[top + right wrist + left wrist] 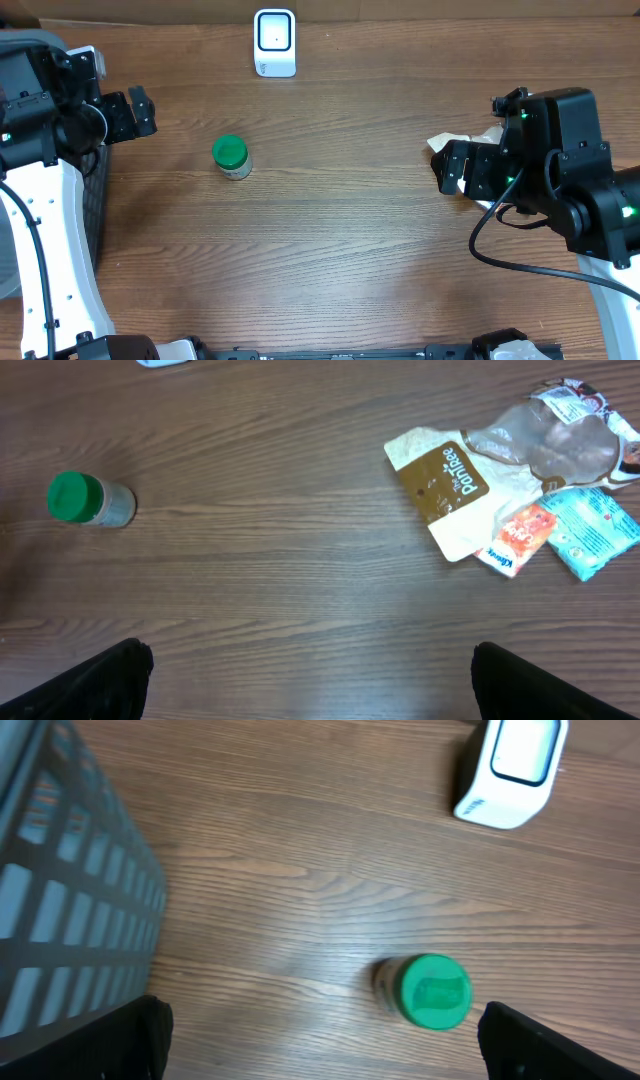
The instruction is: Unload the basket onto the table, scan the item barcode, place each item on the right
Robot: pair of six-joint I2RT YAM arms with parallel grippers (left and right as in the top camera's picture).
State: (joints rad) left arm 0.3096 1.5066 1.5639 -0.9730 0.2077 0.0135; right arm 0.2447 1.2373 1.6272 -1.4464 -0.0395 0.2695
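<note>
1. The small jar with a green lid [231, 157] sits on the wooden table [330, 250] left of centre in the overhead view, below and left of the white scanner [274, 42], which stands at the top edge of the frame
2. Jar and scanner are well apart, with bare wood between them, and nothing touches the jar
3. The left gripper [143, 112] is in the upper left of the overhead view, to the left of the jar and apart from it
4. In the left wrist view its dark fingers [130, 1040] fill the two bottom corners, spread wide with nothing between them; the jar lies low in that frame, right of centre, and the scanner is at the upper right
5. A dark mesh basket [70, 890] takes up the left side of the left wrist view
6. The right gripper [443, 168] is at the right of the overhead view, pointing left, far from the jar
7. In the right wrist view its fingers [90, 685] also stand wide apart in the bottom corners and hold nothing; the jar shows small at the left edge
8. A heap of packets [520, 480] lies in the upper right of the right wrist view: a brown and cream pouch, a clear crinkled bag, a small orange packet and a blue one, touching or overlapping
</note>
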